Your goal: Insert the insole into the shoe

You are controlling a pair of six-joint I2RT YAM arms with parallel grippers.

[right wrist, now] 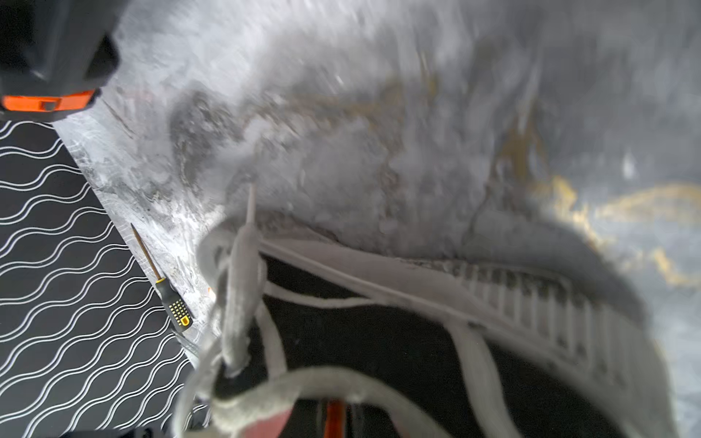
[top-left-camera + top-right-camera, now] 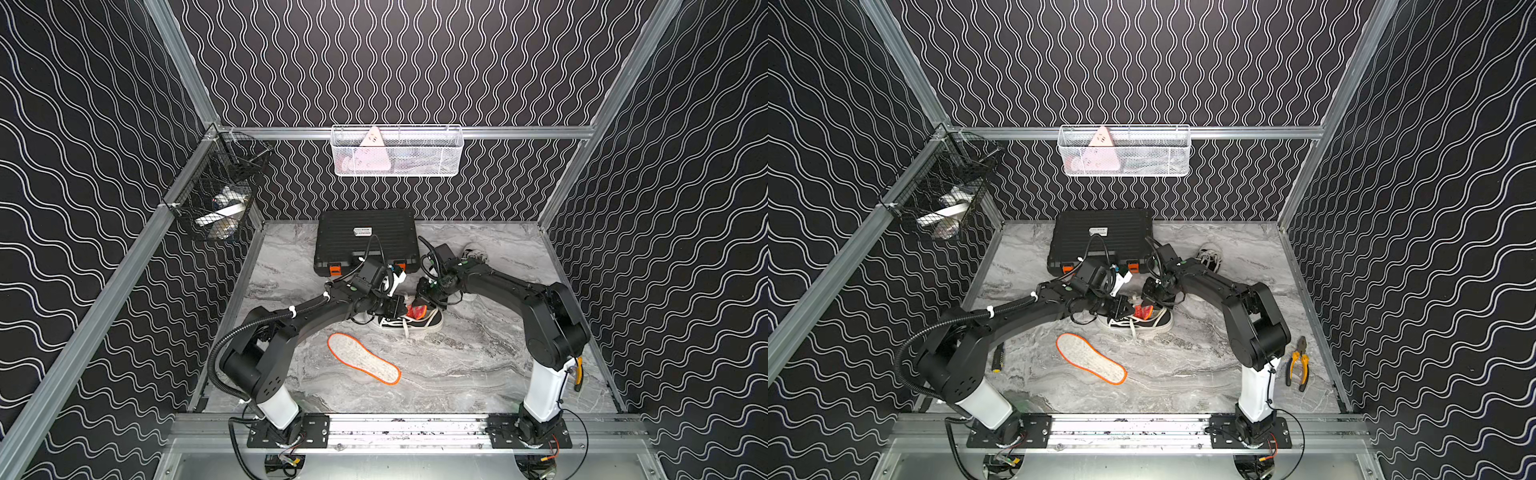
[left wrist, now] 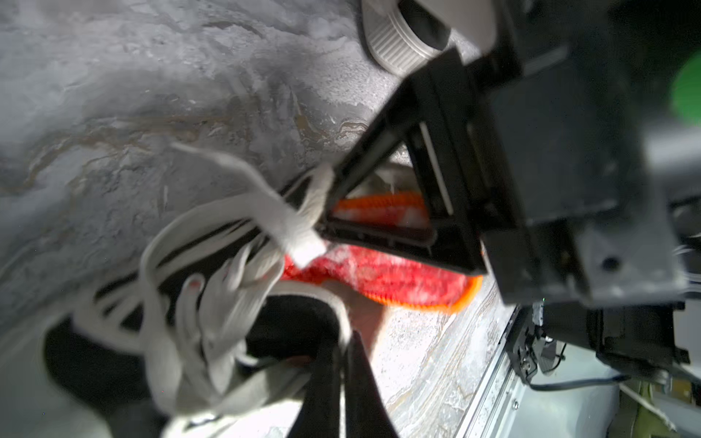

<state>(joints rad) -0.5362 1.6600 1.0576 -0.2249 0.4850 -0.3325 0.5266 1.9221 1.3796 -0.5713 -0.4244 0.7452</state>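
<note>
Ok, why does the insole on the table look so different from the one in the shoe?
The insole on the table lies flat, while the insole in the shoe is bent and sticks up out of the black shoe. The table one shows a whitish face with an orange rim, and the shoe one shows red. The table one is in full sight, but the shoe one is partly hidden. Both have orange edging.

Shows left gripper [image 2: 401,306] and right gripper [image 2: 423,296] meeting over a black shoe [image 2: 409,326], red insole [image 2: 417,311] poking from its opening. Shows an orange-rimmed insole [image 2: 363,358] lying flat nearby, apart.
</note>
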